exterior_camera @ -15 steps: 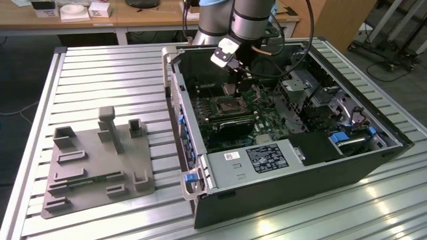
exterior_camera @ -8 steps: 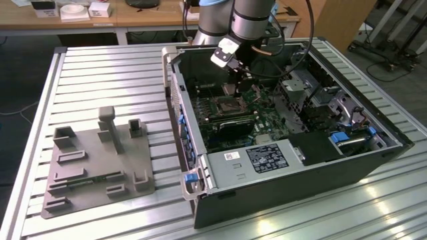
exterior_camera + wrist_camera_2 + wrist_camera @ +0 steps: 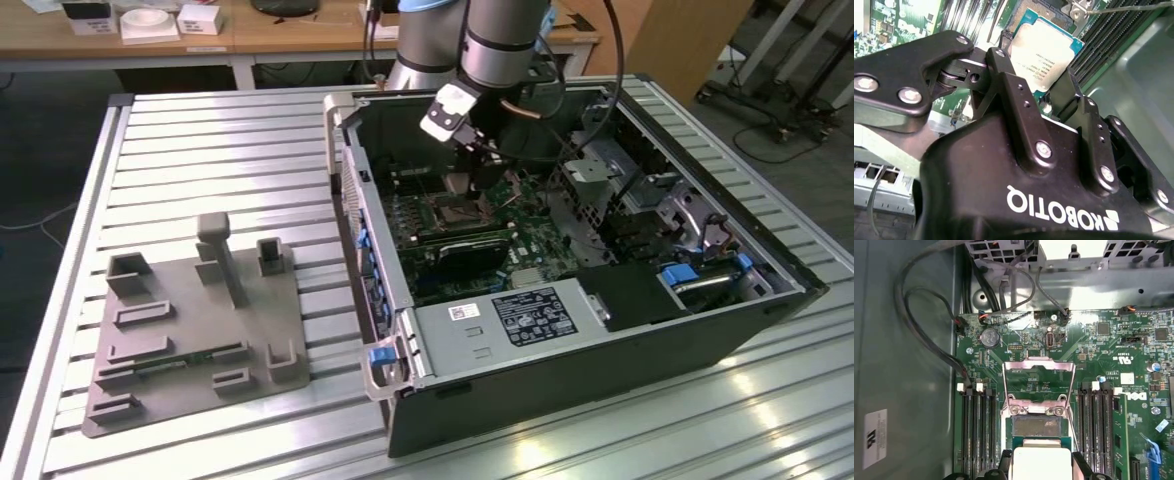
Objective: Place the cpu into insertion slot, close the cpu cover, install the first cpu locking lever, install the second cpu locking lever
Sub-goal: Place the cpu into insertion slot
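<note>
In both wrist views my gripper (image 3: 1036,67) (image 3: 1041,461) is shut on the cpu (image 3: 1046,50) (image 3: 1041,464), a pale square chip pinched by two opposite edges. The chip hangs just above the insertion slot (image 3: 1036,427), partly overlapping it in the first wrist view, and the slot's dark centre is bare. Behind the slot, the cpu cover (image 3: 1039,364) is swung open and leans back over the green board. A thin wire lever (image 3: 1070,426) runs along one side of the slot. In the exterior view my gripper (image 3: 461,178) reaches down into the open black computer case (image 3: 601,340), over the insertion slot (image 3: 461,212).
Long black memory slots (image 3: 976,430) (image 3: 1099,425) flank the socket on both sides. Black cables (image 3: 919,330) loop along the case wall. A metal drive cage (image 3: 627,180) and a grey box (image 3: 514,315) crowd the case. On the slatted table (image 3: 200,150), a grey fixture plate (image 3: 187,320) lies at the exterior view's left.
</note>
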{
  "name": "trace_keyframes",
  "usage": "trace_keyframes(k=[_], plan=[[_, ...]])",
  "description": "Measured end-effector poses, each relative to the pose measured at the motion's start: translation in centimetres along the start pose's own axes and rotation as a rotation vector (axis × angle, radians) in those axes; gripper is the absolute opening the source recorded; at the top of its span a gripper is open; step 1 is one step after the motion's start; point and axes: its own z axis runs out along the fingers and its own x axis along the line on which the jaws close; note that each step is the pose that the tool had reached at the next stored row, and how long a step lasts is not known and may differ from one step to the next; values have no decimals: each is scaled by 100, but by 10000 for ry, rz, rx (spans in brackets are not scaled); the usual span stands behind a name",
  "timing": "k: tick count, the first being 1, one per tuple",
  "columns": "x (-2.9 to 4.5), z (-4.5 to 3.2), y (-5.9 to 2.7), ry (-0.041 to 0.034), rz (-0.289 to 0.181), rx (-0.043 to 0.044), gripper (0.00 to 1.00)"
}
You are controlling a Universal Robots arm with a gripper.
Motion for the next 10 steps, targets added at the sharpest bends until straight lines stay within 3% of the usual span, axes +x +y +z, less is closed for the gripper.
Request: trace_keyframes(k=[10], plan=[[-1,182,36,-1,-2,15,54]])
